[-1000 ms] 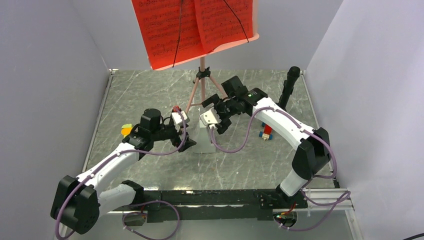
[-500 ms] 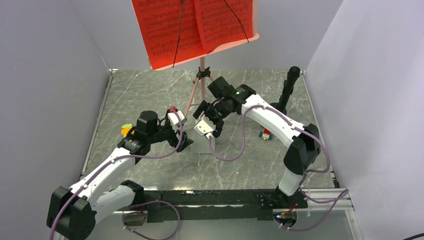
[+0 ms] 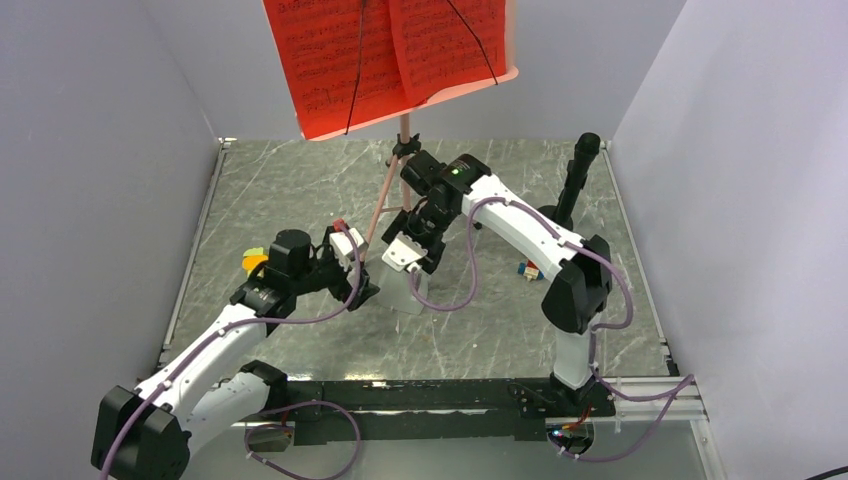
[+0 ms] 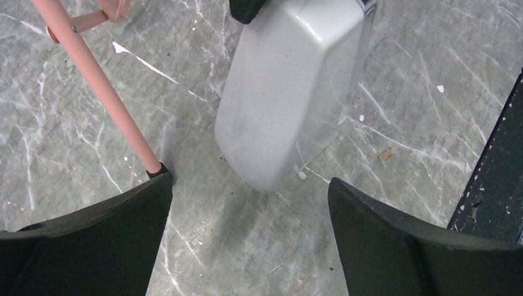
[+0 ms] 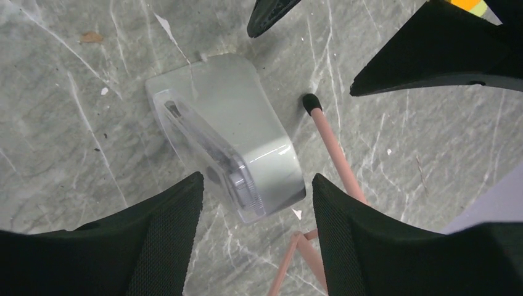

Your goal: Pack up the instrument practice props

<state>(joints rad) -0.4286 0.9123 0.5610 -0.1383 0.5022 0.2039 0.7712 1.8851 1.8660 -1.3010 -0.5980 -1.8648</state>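
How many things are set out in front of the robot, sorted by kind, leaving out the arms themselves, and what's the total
Music stand: 1
Red sheet-music pages: 2 showing
Metronome: 1
Toy-block clusters: 2, one left and one right; single blocks too small to count
Black post: 1
Total: 7

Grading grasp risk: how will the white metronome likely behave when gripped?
The metronome looks rigid, so probably won't flex. Its glossy, tapering sides may slip from the right claw. Standing upright on a small base, it could tip if nudged.
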